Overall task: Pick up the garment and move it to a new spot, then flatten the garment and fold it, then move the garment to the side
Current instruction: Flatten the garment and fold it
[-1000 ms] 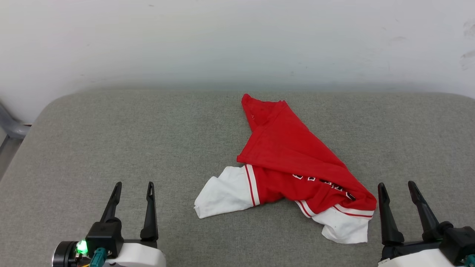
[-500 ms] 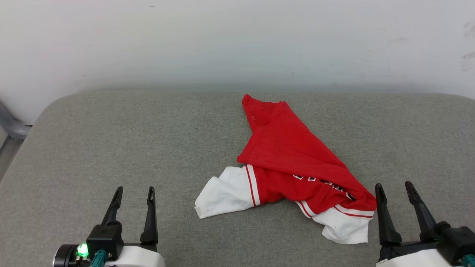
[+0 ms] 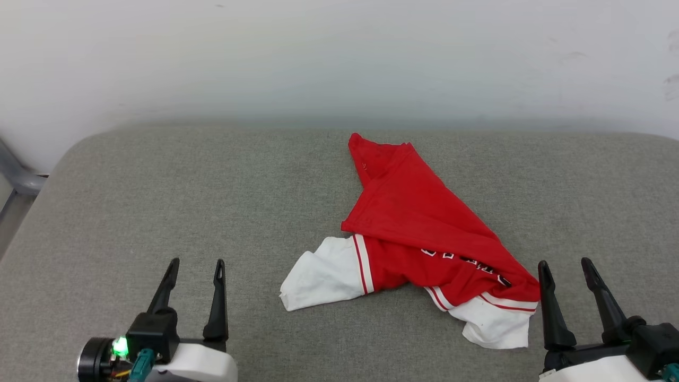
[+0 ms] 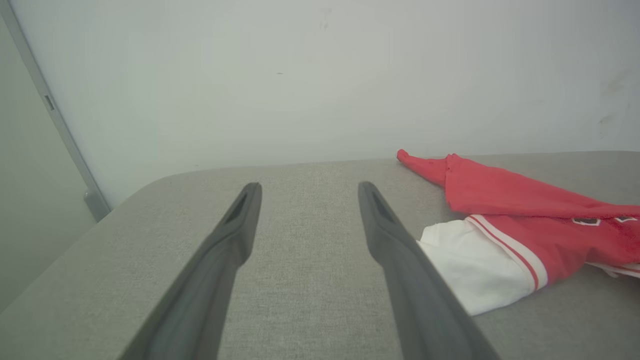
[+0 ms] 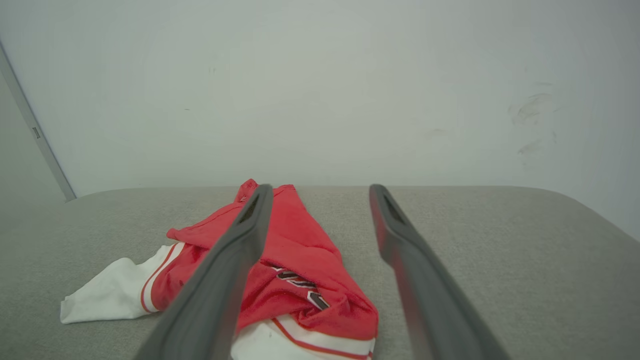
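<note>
The garment, a red T-shirt with white sleeves and striped trim, lies crumpled and folded over itself on the grey padded surface, right of centre. Part of its black lettering peeks out under a red flap. In the left wrist view the garment lies to the right of the fingers; in the right wrist view the garment lies ahead and partly behind the left finger. My left gripper stands open at the lower left, well clear of the cloth. My right gripper stands open just right of the near white sleeve, holding nothing.
The grey padded surface runs back to a white wall. Its rounded left corner drops off beside a grey metal bar. Bare padding lies left of the garment and behind it.
Both grippers have stayed open and almost in place. The garment lies as before; the head view has shifted a little.
</note>
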### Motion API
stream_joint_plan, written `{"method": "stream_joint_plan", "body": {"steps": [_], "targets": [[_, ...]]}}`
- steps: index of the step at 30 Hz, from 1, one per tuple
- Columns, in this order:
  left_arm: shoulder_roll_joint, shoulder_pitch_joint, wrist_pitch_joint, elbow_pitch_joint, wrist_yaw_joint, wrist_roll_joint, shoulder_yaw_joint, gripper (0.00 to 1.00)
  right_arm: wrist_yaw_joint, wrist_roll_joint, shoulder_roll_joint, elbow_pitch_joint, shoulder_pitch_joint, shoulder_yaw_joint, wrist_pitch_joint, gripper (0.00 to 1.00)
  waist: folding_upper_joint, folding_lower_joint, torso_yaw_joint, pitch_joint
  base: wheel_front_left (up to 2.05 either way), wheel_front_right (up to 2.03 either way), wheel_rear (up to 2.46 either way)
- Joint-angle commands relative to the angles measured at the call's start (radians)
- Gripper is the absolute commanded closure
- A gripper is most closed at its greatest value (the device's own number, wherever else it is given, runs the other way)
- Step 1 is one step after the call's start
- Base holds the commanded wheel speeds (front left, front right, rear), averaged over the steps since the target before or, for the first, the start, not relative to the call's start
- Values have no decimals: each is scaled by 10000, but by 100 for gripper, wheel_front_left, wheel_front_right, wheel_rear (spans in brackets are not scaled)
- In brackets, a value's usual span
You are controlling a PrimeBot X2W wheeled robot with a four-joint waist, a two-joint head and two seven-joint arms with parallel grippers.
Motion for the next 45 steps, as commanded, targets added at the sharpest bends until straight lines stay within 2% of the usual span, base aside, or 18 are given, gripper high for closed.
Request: {"method": "stream_joint_plan", "body": {"steps": [1,6,10,15,19,25,30,33,39,45], "targets": [[62,-342,-26,-132,-98,116,-20,0,-7,-11,16,-54,-66,-18,-20,0,-1,0,26,38,0,0,0],[291,-1308,-25,-304,-642,-1,-137,0,-7,-53,16,-89,-214,12,-20,0,-1,0,77,203,0,0,0],[744,-2520,-25,-15,-1090,-145,-451,0,-7,-101,16,-159,-431,60,-20,0,-1,0,61,543,0,0,0],[1460,-4178,289,878,-1296,-567,-1331,0,-7,-134,16,-206,-680,71,-20,0,-1,0,-8,904,0,0,0],[2172,-5379,1605,1392,-1313,-1556,-2700,0,-7,-180,16,-207,-834,74,-20,0,-1,0,-83,1127,0,0,0],[3290,-6817,4592,1749,-1313,-3760,-4812,0,-7,-209,14,-228,-1038,64,-20,0,-1,0,-203,1405,0,0,0],[4168,-7624,7048,1626,-1314,-5418,-6474,0,-7,-194,16,-233,-1180,88,-20,0,-1,0,-331,1607,0,0,0],[4551,-7983,8088,1423,-1315,-6412,-7340,0,-7,-190,16,-256,-1287,85,-20,0,-1,0,-393,1762,0,0,0],[5230,-8611,9463,1201,-1316,-7624,-9146,0,-7,-196,16,-301,-1507,113,-20,0,-1,0,-515,2105,0,0,0],[5531,-8913,9726,1600,-1316,-8311,-10185,0,-7,-144,16,-326,-1680,165,-20,0,-1,0,-663,2412,0,0,0]]}}
